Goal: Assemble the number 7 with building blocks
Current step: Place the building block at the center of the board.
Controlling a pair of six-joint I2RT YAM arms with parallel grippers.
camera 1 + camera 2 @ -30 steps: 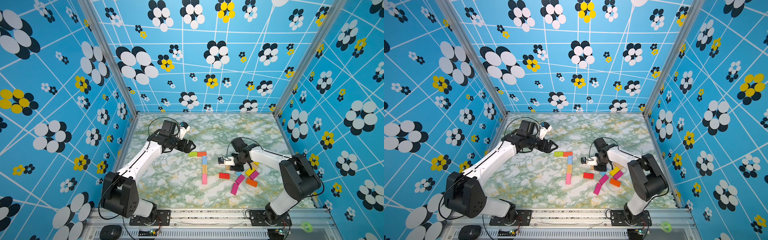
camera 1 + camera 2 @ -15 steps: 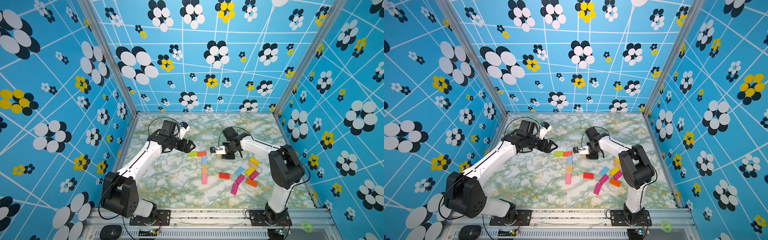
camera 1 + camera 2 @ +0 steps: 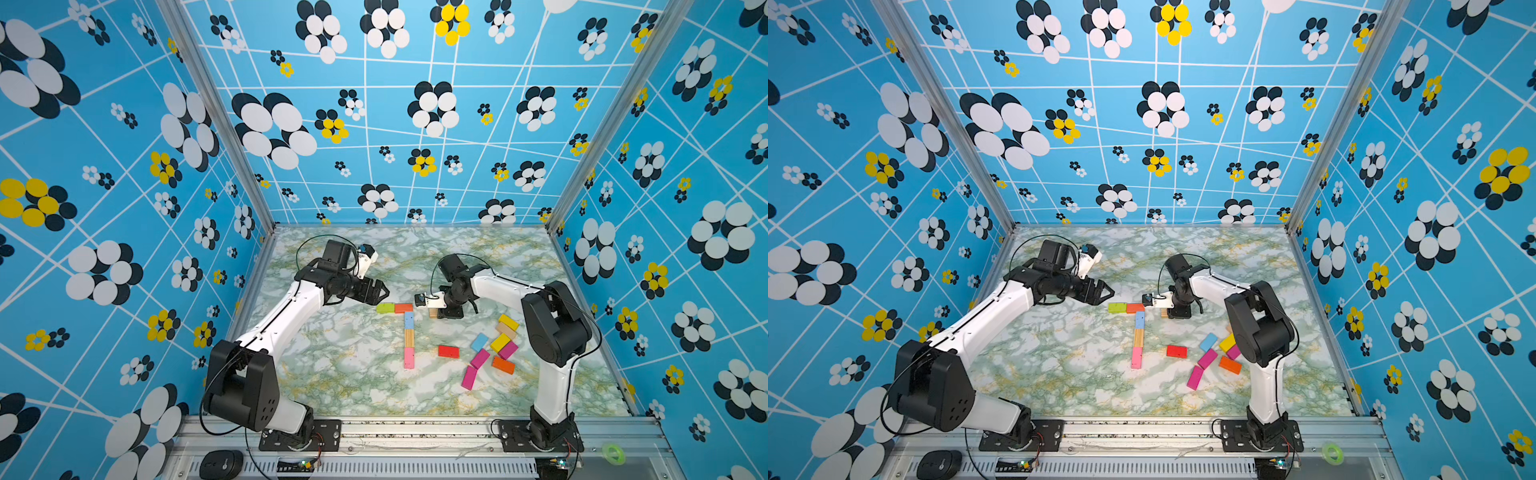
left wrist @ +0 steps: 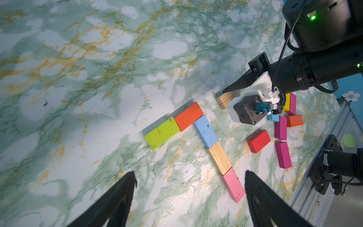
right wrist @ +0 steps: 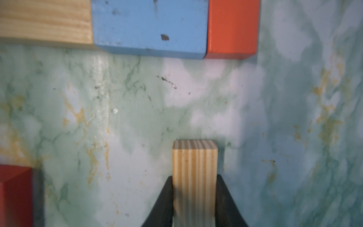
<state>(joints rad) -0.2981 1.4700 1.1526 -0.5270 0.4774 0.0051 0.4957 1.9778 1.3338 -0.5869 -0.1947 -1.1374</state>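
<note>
Your right tool (image 5: 195,177) has swung away from the loose heap of coloured blocks (image 3: 496,343), which lies well apart from the orange rectangular block (image 3: 403,308). It now sits just beside that orange block, on the side facing away from the lime-green rectangular block (image 3: 385,308). It brought a plain striped wooden block (image 5: 195,157) along. Nothing else has shifted: your left arm has stayed where it was, and the laid blocks lie as they did.

For the task, the number 7 already reads whole. Green and orange lie end to end as the bar. The light blue block (image 3: 409,321), a second plain wooden block (image 3: 409,338) and the pink block (image 3: 409,357) run in a line away from the orange block as the stem. So I judge the carried piece to be either an extension of the bar past the orange block or a spare. In both cases the risk is knocking that corner.

The right tool is narrow, clamped on the wooden block's two broad faces, with the striped end poking out past the fingertips. A strip of bare marbled tabletop (image 5: 196,94) separates it from the orange block. You cannot tell whether the block touches the tabletop. Your left tool (image 4: 190,173) is spread wide and holds nothing. It hovers near the orange block, on the green block's side.
</note>
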